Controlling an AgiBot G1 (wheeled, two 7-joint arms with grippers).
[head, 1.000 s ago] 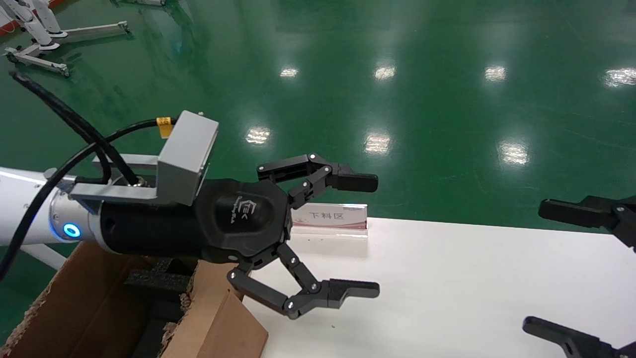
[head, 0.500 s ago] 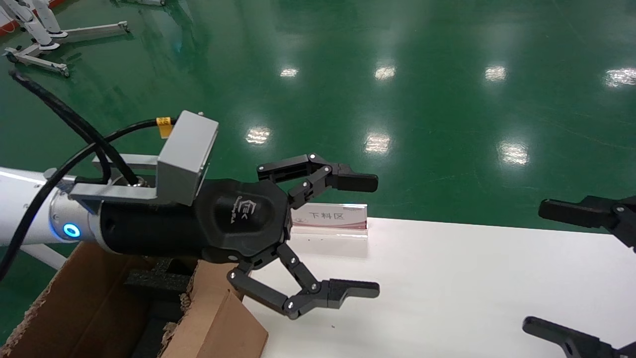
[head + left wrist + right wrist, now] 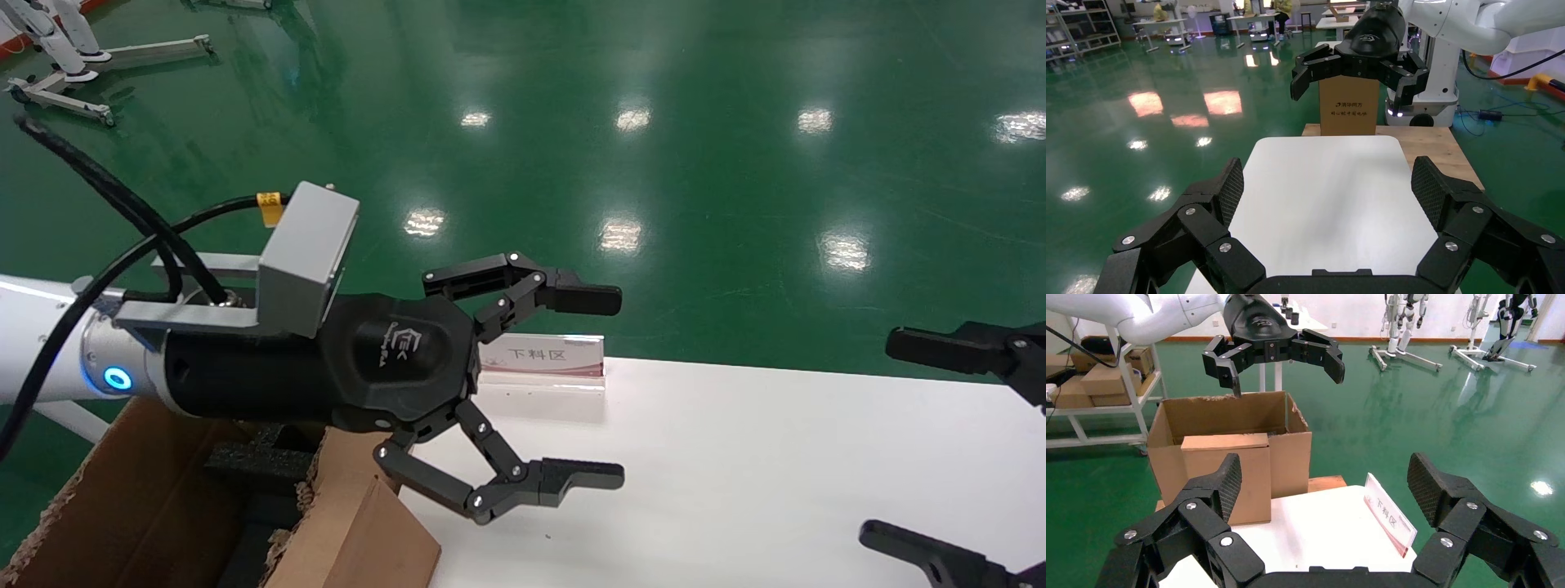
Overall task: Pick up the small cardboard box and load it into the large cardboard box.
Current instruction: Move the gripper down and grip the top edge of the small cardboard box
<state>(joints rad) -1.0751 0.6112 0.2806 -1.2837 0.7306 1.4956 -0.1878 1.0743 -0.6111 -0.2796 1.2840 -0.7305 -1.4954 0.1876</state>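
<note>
Although no flat box lies between the grippers, a printed brown rectangular cardboard box (image 3: 1349, 116) stands upright beyond the far end of the white counter (image 3: 776, 457), directly behind the right gripper (image 3: 887, 441) and well apart from the left gripper (image 3: 613, 385). I judge it may be the small cardboard box, which would make the right arm nearer. Both grippers hover spread wide, holding nothing. Beneath the left gripper's wrist sits the big torn-rimmed brown corrugated carton (image 3: 147, 506), with black foam padding (image 3: 261, 457) inside and no box visible in it.
</note>
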